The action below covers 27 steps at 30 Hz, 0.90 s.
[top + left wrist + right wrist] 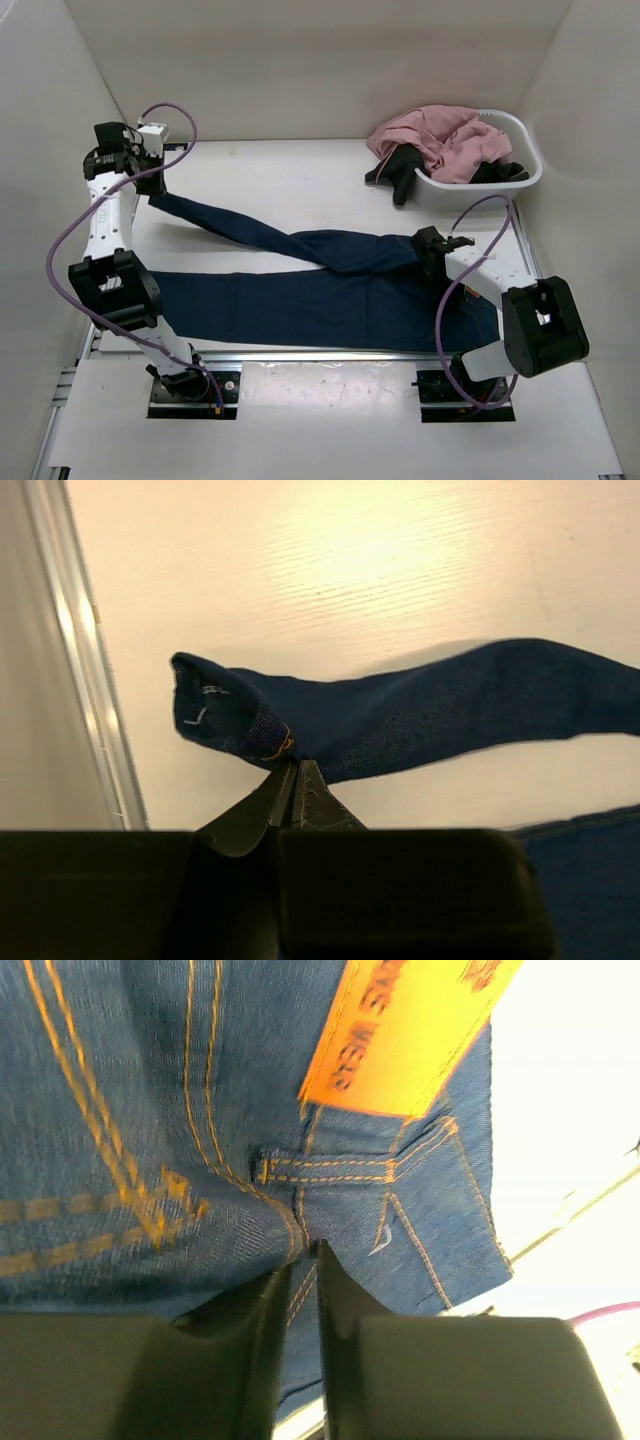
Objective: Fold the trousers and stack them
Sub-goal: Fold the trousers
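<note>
The trousers [300, 300] are dark blue denim, a matt cloth with a fine woven grain, sewn with thick orange thread. The patch [400, 1040] at the waistband looks smooth. The bench [400, 560] is pale and smooth, with faint fine lines and a soft shine. Its edge strip [88, 680] looks like bright metal. The jaws of the left gripper [293, 770] and the right gripper [305, 1260] are matt black. The basket [470, 193] is smooth white plastic, the pink garment [440, 140] soft crumpled cloth
</note>
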Each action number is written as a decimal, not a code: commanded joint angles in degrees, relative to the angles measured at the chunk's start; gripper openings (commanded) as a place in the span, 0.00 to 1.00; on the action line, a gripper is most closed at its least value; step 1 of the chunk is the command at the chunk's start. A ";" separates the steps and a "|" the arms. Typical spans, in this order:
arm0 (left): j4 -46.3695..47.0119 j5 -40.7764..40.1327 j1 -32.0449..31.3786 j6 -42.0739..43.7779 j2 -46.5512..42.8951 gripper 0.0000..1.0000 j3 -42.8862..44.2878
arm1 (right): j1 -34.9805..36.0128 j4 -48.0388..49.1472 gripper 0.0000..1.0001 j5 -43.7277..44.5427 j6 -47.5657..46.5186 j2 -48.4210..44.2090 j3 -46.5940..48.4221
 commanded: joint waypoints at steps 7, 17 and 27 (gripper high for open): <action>4.12 -3.27 5.99 5.17 -7.00 0.14 -9.67 | -1.52 -5.92 0.00 13.55 3.26 -1.04 9.01; 4.12 -2.82 9.70 8.33 -5.25 0.14 -6.70 | -10.31 -9.96 0.00 14.17 -14.83 -0.87 25.17; 2.37 -6.35 14.34 11.06 -7.27 0.14 -17.50 | -15.76 -12.24 0.00 10.04 -18.80 -1.12 29.14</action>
